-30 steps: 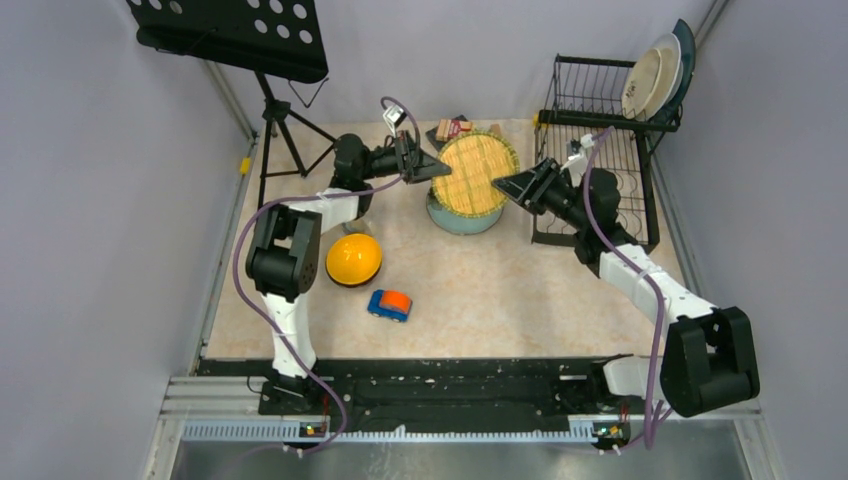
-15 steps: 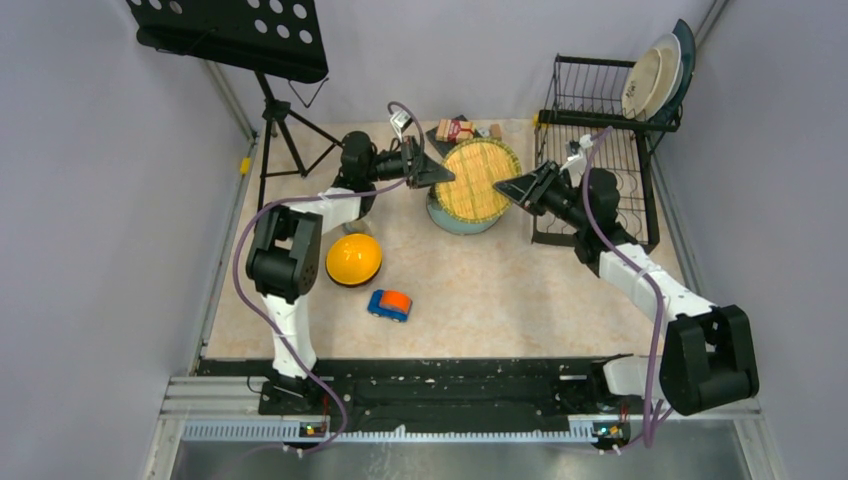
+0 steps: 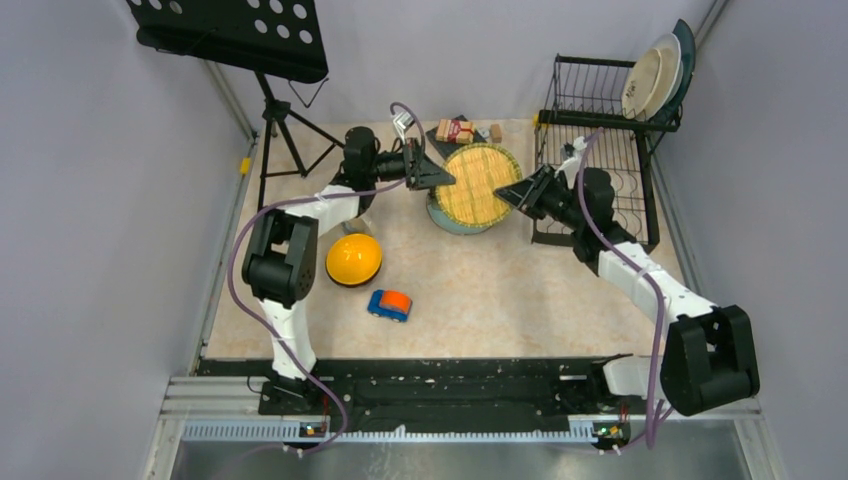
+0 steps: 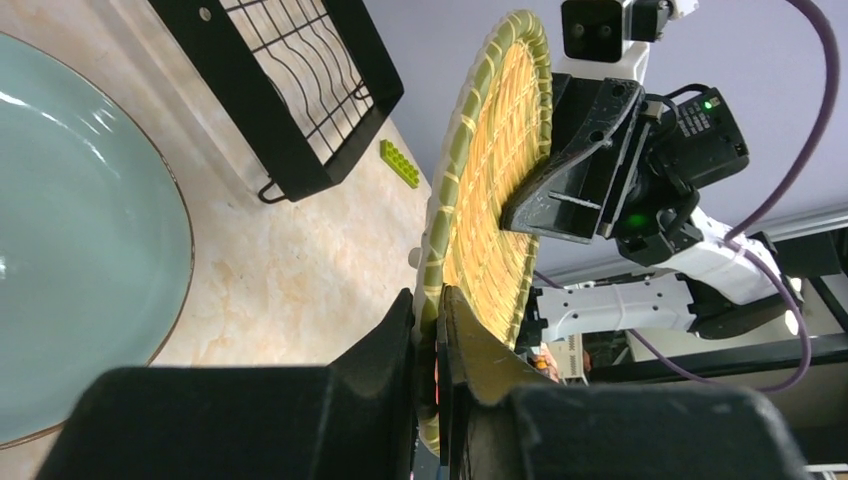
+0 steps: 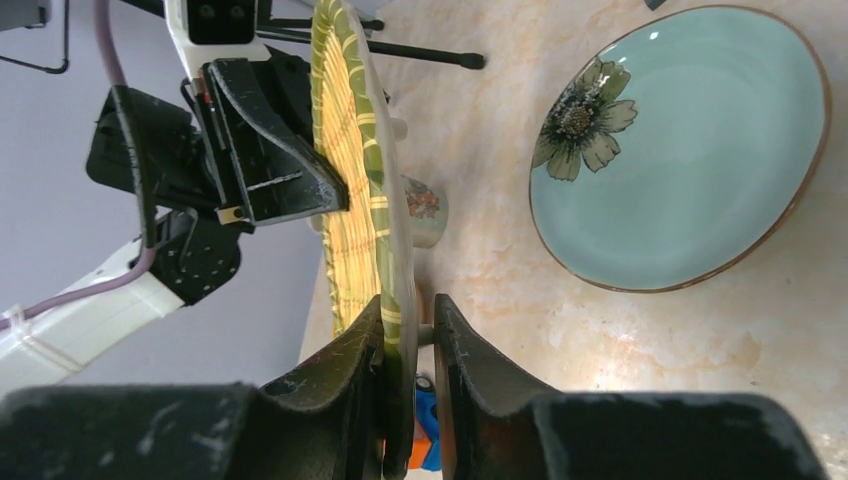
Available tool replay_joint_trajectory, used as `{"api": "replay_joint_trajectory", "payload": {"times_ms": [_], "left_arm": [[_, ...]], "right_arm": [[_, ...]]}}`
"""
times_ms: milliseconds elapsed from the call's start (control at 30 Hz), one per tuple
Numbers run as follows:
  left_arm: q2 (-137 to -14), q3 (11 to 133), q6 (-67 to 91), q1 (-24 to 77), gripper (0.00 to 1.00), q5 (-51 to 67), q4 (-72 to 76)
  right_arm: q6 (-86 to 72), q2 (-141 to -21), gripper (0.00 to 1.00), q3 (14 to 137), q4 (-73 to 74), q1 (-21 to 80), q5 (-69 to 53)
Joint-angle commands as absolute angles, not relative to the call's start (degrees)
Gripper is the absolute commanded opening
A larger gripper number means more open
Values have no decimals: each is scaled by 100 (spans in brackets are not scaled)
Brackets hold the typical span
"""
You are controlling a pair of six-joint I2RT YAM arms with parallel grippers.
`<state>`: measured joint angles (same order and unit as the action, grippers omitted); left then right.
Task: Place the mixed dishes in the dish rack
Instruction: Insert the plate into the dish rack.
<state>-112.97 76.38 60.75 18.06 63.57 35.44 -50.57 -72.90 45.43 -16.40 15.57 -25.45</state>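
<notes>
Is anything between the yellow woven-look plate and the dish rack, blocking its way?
No loose object. Only the right gripper, gripping the plate's rim, and its arm lie between it and the dish rack; the left gripper grips the opposite rim.

Two arms hold one yellow plate (image 3: 478, 182) between them.
The left gripper (image 3: 447, 180) grips its left rim, the right gripper (image 3: 499, 194) its right rim, above a green plate (image 3: 452, 222) beside the dish rack (image 3: 627, 168).
</notes>
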Motion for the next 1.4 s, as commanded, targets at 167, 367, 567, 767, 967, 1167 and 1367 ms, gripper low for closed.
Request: {"api": "replay_joint_trajectory", "payload": {"times_ms": [167,367,567,767,967,1167,1367], "left_arm": [[-10929,7963,4993,1903,29,6051,2632],[-10872,8033,4620,1907,39,5897,2160],[-10736,8193,3948,1907,51,5561,1260],[-10415,8140,3657,1907,63,5106,1004],[-10073,8060,3255,1898,73,4543,682],[-9684,7846,2977,1898,79,3952,592],[-9440,7680,2820,1898,94,3621,580]], "right_arm": [[-4669,-6984,0,5209,-1422,1779,-2286],[-4534,-6866,0,5281,-1067,1794,-2000],[-4133,-6805,0,5538,-293,1812,-1556],[-3816,-6743,0,5725,130,1812,-1241],[-3298,-6610,0,6064,622,1813,-830],[-2646,-6099,0,6305,457,1820,54],[-1981,-6034,0,6919,564,1819,835]]}}
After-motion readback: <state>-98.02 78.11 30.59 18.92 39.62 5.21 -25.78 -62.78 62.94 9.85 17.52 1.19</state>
